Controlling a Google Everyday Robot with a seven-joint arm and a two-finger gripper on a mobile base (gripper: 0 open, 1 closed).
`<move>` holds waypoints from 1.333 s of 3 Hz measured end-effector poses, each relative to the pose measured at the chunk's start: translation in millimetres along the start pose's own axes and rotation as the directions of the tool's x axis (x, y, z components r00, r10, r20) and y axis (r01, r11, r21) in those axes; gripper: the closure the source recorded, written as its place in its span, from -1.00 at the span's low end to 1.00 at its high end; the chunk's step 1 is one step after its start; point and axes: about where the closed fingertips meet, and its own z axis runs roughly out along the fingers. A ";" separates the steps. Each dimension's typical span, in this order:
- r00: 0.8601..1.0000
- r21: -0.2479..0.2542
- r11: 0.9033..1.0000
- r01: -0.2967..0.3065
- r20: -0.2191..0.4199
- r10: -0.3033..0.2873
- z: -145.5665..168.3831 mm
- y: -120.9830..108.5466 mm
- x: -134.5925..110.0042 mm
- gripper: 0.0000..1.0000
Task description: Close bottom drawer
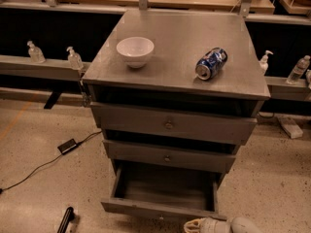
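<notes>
The bottom drawer (163,191) of the grey cabinet stands pulled out, its bare grey box interior open to view and its flat front (160,210) near the lower edge of the camera view. The middle drawer (167,157) and the wide top drawer (170,125) above it sit slightly out. My gripper (197,224) is at the bottom edge, low down, just in front of the right part of the bottom drawer's front.
A white bowl (135,51) and a blue can (211,63) lying on its side rest on the cabinet top (180,38). A black cable and box (67,145) lie on the floor at left. Bottles (74,58) stand on ledges behind.
</notes>
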 end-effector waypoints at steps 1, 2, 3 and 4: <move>1.000 0.038 0.999 0.013 -0.017 -0.012 3.1 9.4 -2.2 1.00; 0.999 0.070 0.997 0.016 -0.038 -0.013 6.7 14.7 -0.6 1.00; 0.999 0.091 0.996 0.013 -0.040 -0.009 16.2 3.8 1.5 1.00; 0.999 0.121 0.993 0.005 -0.051 0.001 28.4 -29.2 13.3 1.00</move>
